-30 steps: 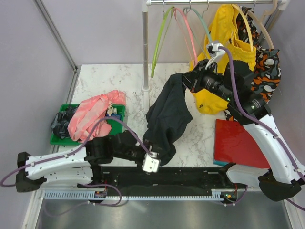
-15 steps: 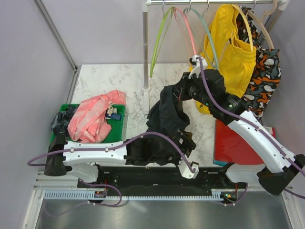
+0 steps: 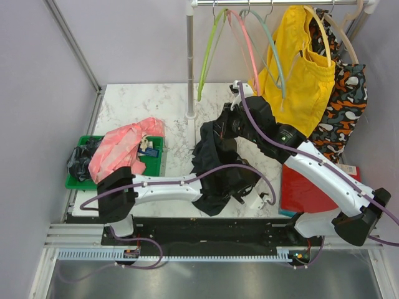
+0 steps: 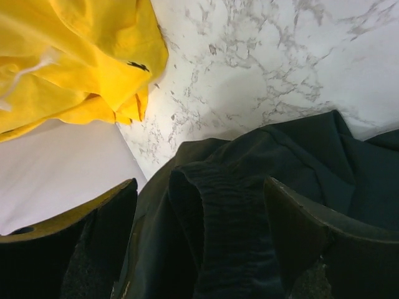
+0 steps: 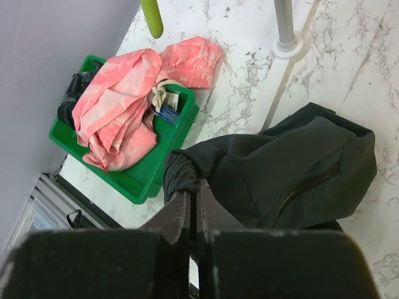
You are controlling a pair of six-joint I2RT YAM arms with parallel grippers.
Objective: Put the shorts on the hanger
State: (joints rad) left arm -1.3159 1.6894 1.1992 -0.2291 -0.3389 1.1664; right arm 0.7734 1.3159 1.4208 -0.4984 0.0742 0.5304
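Shorts [image 3: 215, 165] are not yet on the hanger; they hang bunched over mid-worktop [image 3: 137, 106], lower folds resting on it. Left gripper [image 4: 202, 230], near side, stands open astride the waistband fold. Right gripper [image 5: 190, 202] is closed, pinching the upper edge. Hanger [image 3: 274, 53] hangs on the far rail [image 3: 280, 3], to the right; threading is outstanding.

The shorts [image 3: 213, 151] hang from the right gripper over the table [image 3: 143, 103], bin [image 3: 158, 163] to their left, hanger [image 3: 276, 53] behind.
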